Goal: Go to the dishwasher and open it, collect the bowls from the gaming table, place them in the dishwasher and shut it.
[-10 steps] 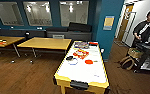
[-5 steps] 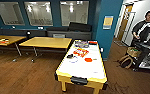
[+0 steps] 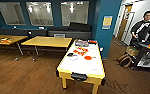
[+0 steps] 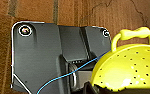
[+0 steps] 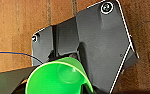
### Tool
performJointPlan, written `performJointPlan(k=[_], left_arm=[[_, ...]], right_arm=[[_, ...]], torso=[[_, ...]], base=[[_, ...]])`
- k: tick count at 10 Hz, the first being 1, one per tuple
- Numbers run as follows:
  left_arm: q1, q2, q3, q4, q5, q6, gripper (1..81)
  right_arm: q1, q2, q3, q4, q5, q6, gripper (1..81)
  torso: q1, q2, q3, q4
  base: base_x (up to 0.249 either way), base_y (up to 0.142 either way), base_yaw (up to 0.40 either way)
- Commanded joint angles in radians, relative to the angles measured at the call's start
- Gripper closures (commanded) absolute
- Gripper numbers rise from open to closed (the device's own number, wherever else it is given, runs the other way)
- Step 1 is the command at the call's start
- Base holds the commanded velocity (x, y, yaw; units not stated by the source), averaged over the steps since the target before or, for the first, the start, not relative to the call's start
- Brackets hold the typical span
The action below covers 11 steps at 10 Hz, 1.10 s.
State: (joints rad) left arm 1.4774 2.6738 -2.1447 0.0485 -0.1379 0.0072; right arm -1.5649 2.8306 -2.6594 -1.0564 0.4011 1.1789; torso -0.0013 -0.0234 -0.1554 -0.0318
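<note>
Gaming table (image 3: 91, 68) dead ahead at 12 o'clock, long axis running away from camera. Items (image 3: 88, 58) clustered mid-top toward far end. Yellow-green perforated bowl (image 4: 131, 70) at left wrist, bright green bowl (image 5: 58, 77) at right; clamping indeterminable.

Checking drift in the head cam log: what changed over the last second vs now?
The whole head view shifted, so the camera moved: the gaming table sits a bit higher and farther away in the picture, and the person is further in from the picture's right edge. Nothing on the table visibly moved; the yellow-wood tables stand the same relative to it.
</note>
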Motion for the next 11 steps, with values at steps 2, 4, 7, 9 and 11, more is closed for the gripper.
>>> performJointPlan(k=[2, 4, 7, 9, 11], left_arm=[[-0.033, -0.017, 0.014, 0.014, 0.049, 0.010, 81.1], [-0.032, -0.017, 0.014, 0.014, 0.049, 0.010, 81.1], [-0.033, -0.015, 0.014, 0.014, 0.049, 0.010, 81.1], [-0.033, -0.015, 0.014, 0.016, 0.049, 0.010, 81.1], [-0.032, -0.015, 0.014, 0.016, 0.050, 0.010, 81.1]], right_arm=[[0.030, -0.014, -0.004, -0.016, -0.018, -0.001, 81.1], [0.030, -0.012, -0.003, -0.017, -0.019, -0.001, 81.1], [0.030, -0.012, -0.003, -0.017, -0.019, -0.001, 81.1], [0.032, -0.011, -0.003, -0.020, -0.019, -0.001, 81.1], [0.032, -0.009, -0.003, -0.020, -0.019, -0.001, 81.1]], torso=[[0.001, 0.000, 0.000, 0.000], [0.001, 0.000, 0.000, 0.000], [0.001, 0.000, 0.000, 0.000], [0.001, 0.000, 0.000, 0.000], [0.001, 0.000, 0.000, 0.000]], base=[[-0.124, 0.000, 0.000], [-0.112, 0.000, 0.000], [-0.097, 0.000, 0.000], [-0.085, 0.000, 0.000], [-0.084, 0.000, 0.000]])
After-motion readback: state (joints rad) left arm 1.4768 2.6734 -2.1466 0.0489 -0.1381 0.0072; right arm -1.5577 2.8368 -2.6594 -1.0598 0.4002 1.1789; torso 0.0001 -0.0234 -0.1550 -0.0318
